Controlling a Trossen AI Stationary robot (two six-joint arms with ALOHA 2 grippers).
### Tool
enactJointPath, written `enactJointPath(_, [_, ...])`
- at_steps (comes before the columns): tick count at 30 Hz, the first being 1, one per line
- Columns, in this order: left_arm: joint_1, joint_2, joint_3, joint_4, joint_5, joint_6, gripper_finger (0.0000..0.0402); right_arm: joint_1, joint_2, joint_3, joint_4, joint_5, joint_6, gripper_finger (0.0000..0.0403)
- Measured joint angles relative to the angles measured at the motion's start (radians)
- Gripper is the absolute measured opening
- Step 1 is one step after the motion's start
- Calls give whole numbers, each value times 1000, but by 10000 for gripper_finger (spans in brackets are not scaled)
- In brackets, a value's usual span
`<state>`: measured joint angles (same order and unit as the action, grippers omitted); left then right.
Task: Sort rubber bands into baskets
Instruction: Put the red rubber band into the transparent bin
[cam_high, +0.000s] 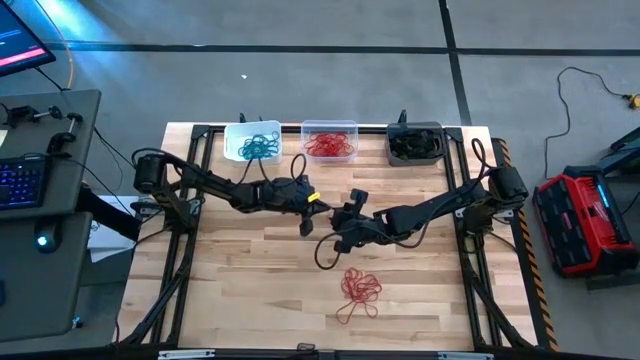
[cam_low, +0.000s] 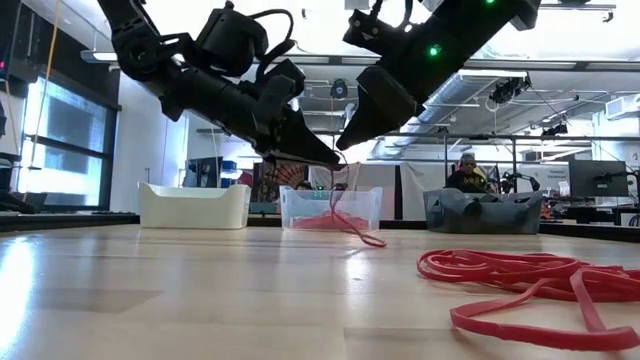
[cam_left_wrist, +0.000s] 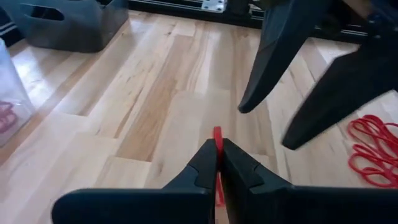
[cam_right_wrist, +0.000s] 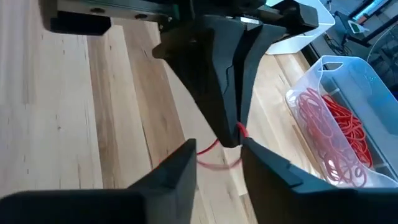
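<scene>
High view gives you both arms meeting over the middle of the table (cam_high: 240, 290): the left gripper (cam_high: 306, 226) comes in from the left, the right gripper (cam_high: 340, 212) from the right, tips just beside each other.

Your left jaws are clenched on a single red rubber band (cam_left_wrist: 217, 144). In the left wrist view it shows as a thin red strip pinched between the two fingers (cam_left_wrist: 202, 167), its long axis running along the seam between them and poking out just past the tips. In the low view the same band (cam_low: 345, 222) hangs from the left jaws, long axis mostly vertical, with the bottom trailing sideways.

Your right jaws are released. In the right wrist view they stand apart just short of the closed left tips, with the red band (cam_right_wrist: 239, 130) between the two grippers. The right fingers (cam_right_wrist: 177, 168) touch nothing.

Beyond both jaws, along the far edge, you have the white basket (cam_high: 252, 142) with teal bands, the clear basket (cam_high: 329, 141) with red ones, and the dark grey basket (cam_high: 415, 143) with dark ones. On the near side of the right jaws, well apart, a loose pile of red bands (cam_high: 360, 291) lies flat on the table.
</scene>
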<state>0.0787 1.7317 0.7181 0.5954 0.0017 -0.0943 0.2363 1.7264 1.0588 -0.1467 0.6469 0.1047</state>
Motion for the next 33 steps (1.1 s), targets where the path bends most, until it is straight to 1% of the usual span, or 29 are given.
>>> enactJointPath(3, [14,0,0,0,0,0,1,0,0,0,-12,12,12,130])
enactJointPath(8, [48,0,0,0,0,1,0,0,0,0,-115,93,60,127])
enactJointPath(10, [65,-9,0,-11,1,1,0,0,0,0,-165,104,90,115])
enactJointPath(12, [84,-24,0,-21,1,8,0,0,0,0,-213,104,123,95])
enactJointPath(16, [127,-81,0,-52,1,39,0,0,0,-7,-267,104,173,34])
enactJointPath(18, [155,-115,0,-68,2,52,0,-3,0,-32,-232,102,169,9])
enactJointPath(19, [172,-133,1,-77,1,56,0,-7,0,-48,-198,92,161,7])
enactJointPath(22, [223,-177,18,-128,1,81,0,-30,0,-105,-48,7,122,14])
enactJointPath(26, [288,-207,67,-218,1,111,0,-55,0,-174,122,-87,77,2])
enactJointPath(30, [341,-208,128,-280,8,163,0,-66,0,-209,195,-110,72,5])
enactJointPath(33, [385,-191,174,-303,15,178,0,-66,0,-212,204,-110,71,1])
